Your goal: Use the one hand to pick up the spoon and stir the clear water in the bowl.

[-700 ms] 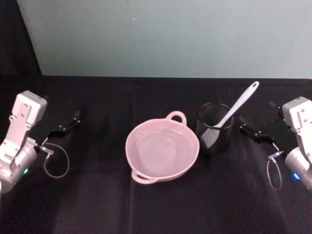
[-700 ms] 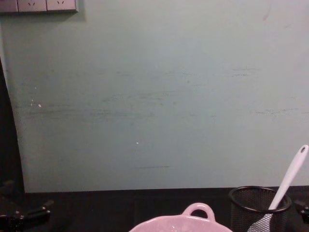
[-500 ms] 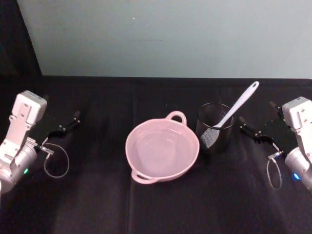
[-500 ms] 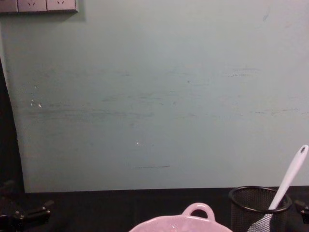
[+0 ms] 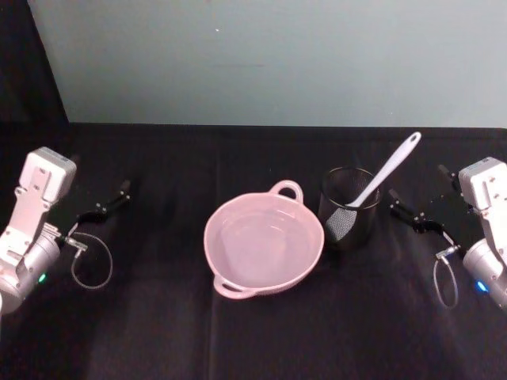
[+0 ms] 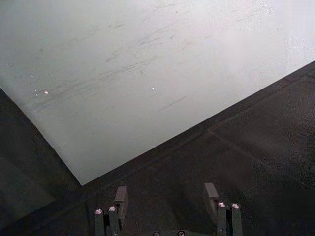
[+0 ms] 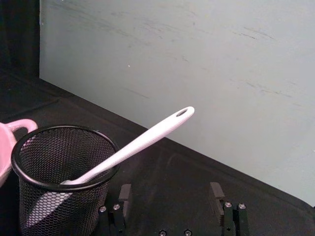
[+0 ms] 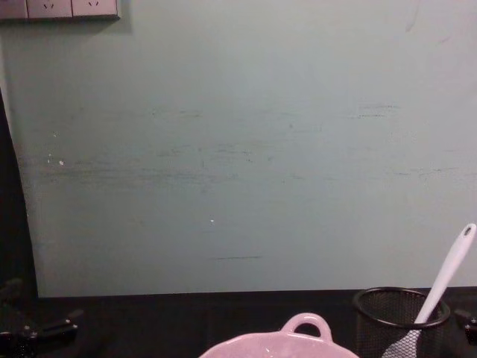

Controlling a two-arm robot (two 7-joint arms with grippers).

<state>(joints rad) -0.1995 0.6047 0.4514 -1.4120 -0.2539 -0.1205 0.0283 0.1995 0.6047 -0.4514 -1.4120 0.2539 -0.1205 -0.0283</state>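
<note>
The pale pink bowl (image 5: 214, 252) sits mid-table with clear water in it; its loop handle (image 8: 305, 326) peeks up in the chest view. Just right of the bowl, the white spoon (image 5: 388, 170) leans in a black wire-mesh cup (image 5: 348, 207), scoop down and handle tip up to the right. My right gripper (image 5: 417, 195) rests open to the right of the cup, apart from the spoon. In the right wrist view, its fingers (image 7: 124, 194) stand wide with nothing between them, and the spoon (image 7: 142, 140) and the cup (image 7: 64, 172) lie ahead. My left gripper (image 5: 107, 202) rests open at the far left.
A black cloth (image 5: 261, 340) covers the table, and a pale green wall (image 5: 269, 55) rises behind it. Cable loops hang under both wrists. Bare cloth lies in front of the bowl and between the bowl and the left arm.
</note>
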